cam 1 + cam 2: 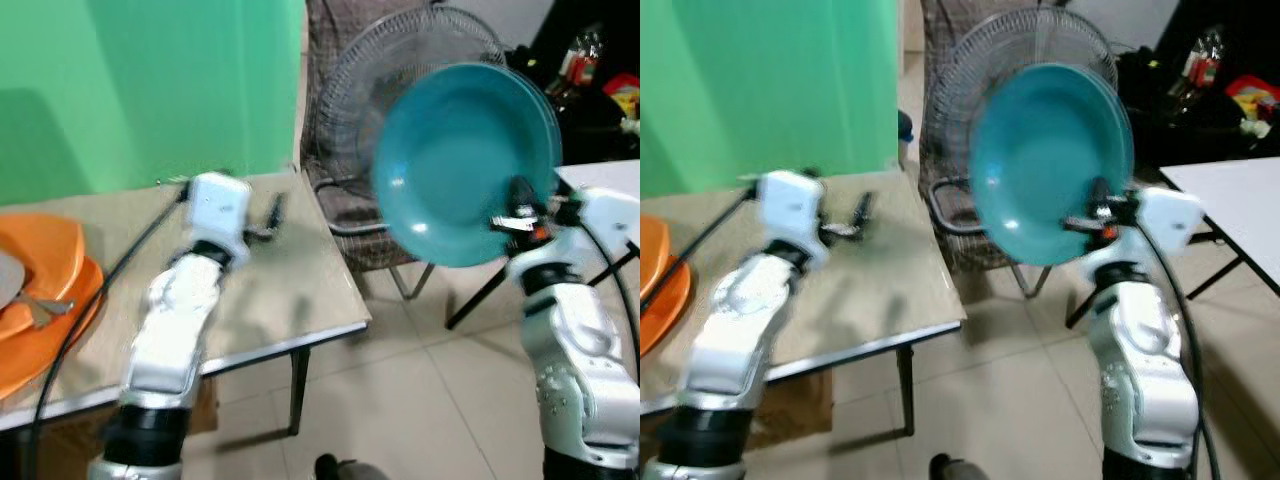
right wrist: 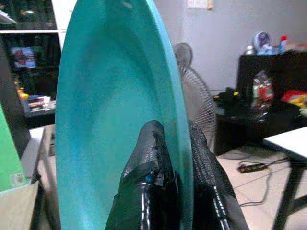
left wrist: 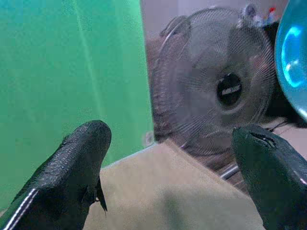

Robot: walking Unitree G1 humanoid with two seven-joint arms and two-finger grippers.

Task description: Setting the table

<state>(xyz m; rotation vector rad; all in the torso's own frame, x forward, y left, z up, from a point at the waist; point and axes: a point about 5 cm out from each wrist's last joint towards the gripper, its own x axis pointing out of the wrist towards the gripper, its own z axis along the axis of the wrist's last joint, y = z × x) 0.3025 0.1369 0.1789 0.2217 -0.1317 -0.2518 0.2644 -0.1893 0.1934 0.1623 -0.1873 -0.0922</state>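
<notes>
Left eye view first: orange plates (image 1: pixel 45 300) lie stacked at the left end of the beige table (image 1: pixel 300 290). Over the tabletop hangs the left gripper (image 1: pixel 270 222), its black fingers (image 3: pixel 72 172) spread wide, grasping nothing. Off the table's right edge, before a standing fan (image 1: pixel 400 90), the right gripper (image 1: pixel 520 205) pinches the rim of a teal plate (image 1: pixel 455 160), held nearly upright in the air.

Glossy teal plastic plate (image 1: pixel 462 160), wire-metal fan (image 3: pixel 218 91), rough black fingers (image 3: pixel 72 172)
</notes>
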